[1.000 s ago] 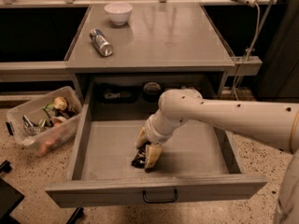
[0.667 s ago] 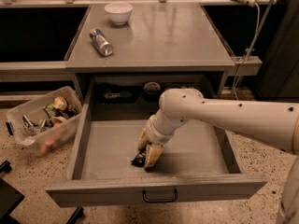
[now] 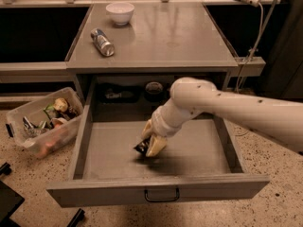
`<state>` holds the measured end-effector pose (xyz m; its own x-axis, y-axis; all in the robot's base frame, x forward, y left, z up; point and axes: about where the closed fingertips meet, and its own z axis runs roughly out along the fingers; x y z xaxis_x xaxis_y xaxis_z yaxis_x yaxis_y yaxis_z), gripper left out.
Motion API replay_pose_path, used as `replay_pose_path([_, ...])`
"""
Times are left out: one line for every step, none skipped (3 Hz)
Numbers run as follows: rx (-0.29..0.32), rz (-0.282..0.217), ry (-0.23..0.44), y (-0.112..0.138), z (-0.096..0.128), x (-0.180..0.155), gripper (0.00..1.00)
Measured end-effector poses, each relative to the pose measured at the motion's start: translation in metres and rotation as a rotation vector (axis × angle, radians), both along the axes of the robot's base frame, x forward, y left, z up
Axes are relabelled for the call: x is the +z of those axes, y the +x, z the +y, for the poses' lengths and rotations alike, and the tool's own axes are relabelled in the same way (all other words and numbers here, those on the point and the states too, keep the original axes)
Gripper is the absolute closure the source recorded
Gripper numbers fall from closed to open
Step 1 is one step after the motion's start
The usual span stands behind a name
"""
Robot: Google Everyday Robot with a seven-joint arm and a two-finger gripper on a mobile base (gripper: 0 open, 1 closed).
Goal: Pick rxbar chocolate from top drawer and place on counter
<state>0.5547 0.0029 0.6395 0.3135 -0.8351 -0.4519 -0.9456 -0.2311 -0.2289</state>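
Note:
The top drawer (image 3: 201, 151) is pulled open below the counter (image 3: 170, 39). My gripper (image 3: 150, 140) reaches down into the drawer from the right on a white arm. Its cream fingers (image 3: 156, 146) are shut on the rxbar chocolate (image 3: 141, 147), a small black-wrapped bar that sticks out to the lower left of the fingers. The bar is tilted and seems held just above the drawer's grey bottom, left of centre. Most of the bar is hidden by the fingers.
A silver-blue can (image 3: 102, 42) lies on the counter's left side and a white bowl (image 3: 120, 12) stands at its back. A clear plastic bin (image 3: 41, 123) of oddments sits on the floor to the left. Dark items (image 3: 116, 94) lie at the drawer's back.
My gripper has risen a little from the drawer bottom with the black bar in its fingers. The can, bowl and bin have not moved.

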Motion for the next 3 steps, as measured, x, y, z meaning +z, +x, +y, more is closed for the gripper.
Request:
replay_pose_path([0.084,-0.039,0.159,0.015,-0.006,0.080,1.00])
replay_pose_path([0.084,-0.041,0.173,0.018,-0.007,0.089,1.00])
replay_pose_path([0.075,-0.073,0.235,0.030,-0.014,0.138,1.00])
